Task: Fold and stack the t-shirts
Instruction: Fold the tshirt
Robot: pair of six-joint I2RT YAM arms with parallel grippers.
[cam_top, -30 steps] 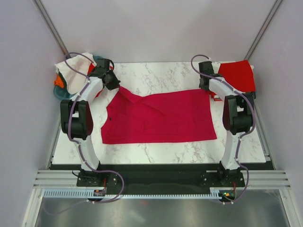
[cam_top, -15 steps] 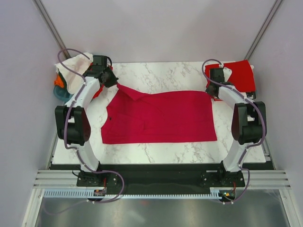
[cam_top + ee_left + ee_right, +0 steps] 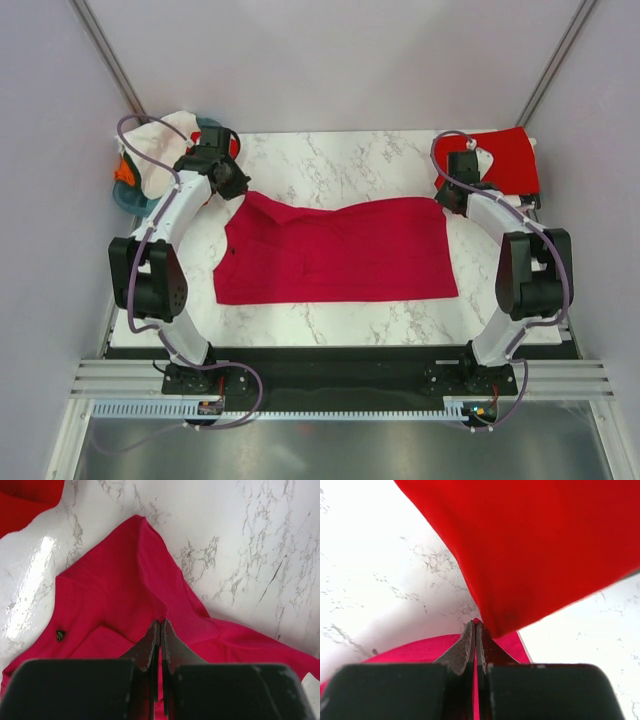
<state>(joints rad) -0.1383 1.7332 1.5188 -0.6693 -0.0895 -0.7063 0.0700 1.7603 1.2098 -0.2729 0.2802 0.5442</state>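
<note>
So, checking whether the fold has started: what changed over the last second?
Left arm and right arm swung elbows toward their bases, and the far edge of the crimson shirt crept nearer. The left tool and right tool stayed shut on that edge; the red shirt stayed put.

White arms (image 3: 182,203), black joints (image 3: 150,285), purple cables (image 3: 121,140), dark end effectors (image 3: 160,625).

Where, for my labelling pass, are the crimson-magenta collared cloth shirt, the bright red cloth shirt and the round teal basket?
crimson-magenta collared shirt (image 3: 340,250): top view, middle of body.
bright red shirt (image 3: 505,160): top view, centre of cloth.
round teal basket (image 3: 125,200): top view, near-left rim.
</note>
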